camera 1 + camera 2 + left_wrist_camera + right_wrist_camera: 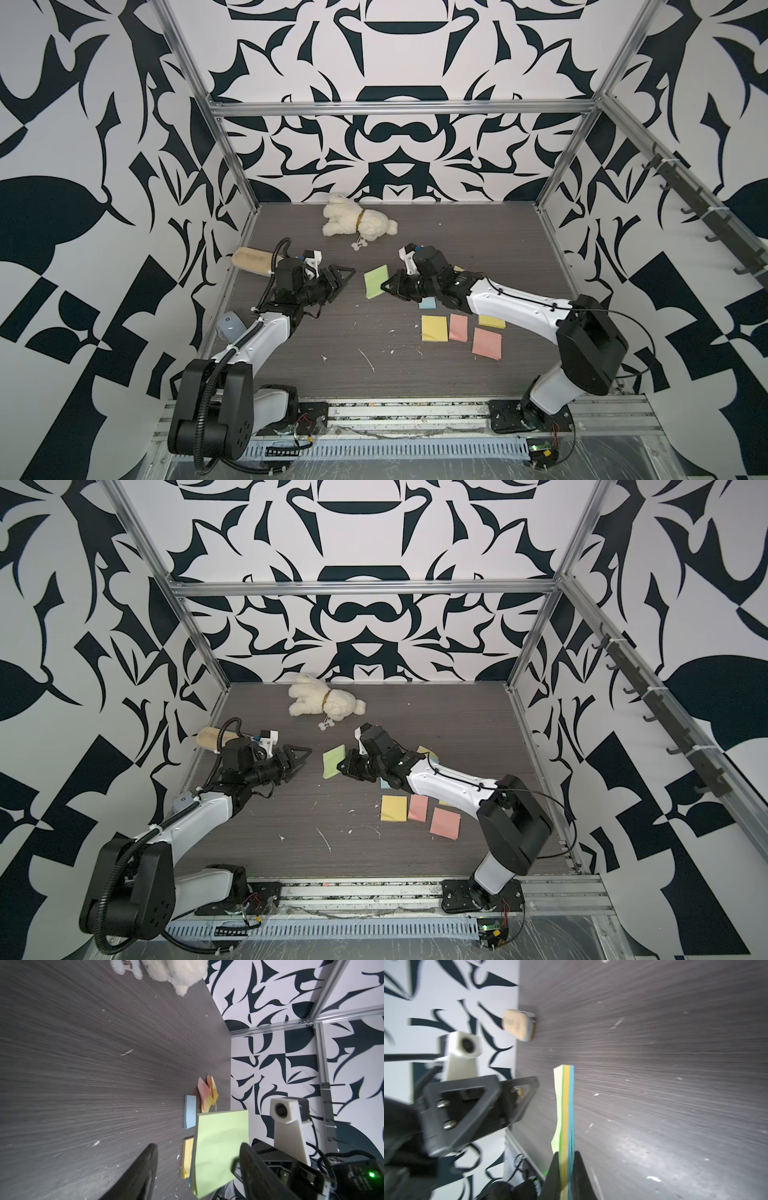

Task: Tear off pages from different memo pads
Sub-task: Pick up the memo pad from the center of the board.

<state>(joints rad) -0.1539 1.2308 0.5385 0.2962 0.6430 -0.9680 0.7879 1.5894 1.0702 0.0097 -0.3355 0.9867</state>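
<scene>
My right gripper point(566, 1153) is shut on one edge of a memo pad point(568, 1105) with green, yellow and blue layers and holds it on edge above the table. Its top green page point(556, 1105) bows slightly away from the block. In both top views the pad point(376, 281) point(333, 761) hangs between the arms, with the right gripper point(386, 286) on its right side. My left gripper point(343, 277) point(198, 1145) stands open just left of it, holding nothing. Curled pink and yellow pages point(207, 1093) lie heaped on the table right of centre.
On the table right of centre lie a yellow pad point(435, 328), two pink ones point(459, 327) point(487, 343), another yellow point(491, 321) and a blue one point(427, 303). A white plush bear point(357, 222) lies at the back. A tan block point(251, 261) sits by the left wall.
</scene>
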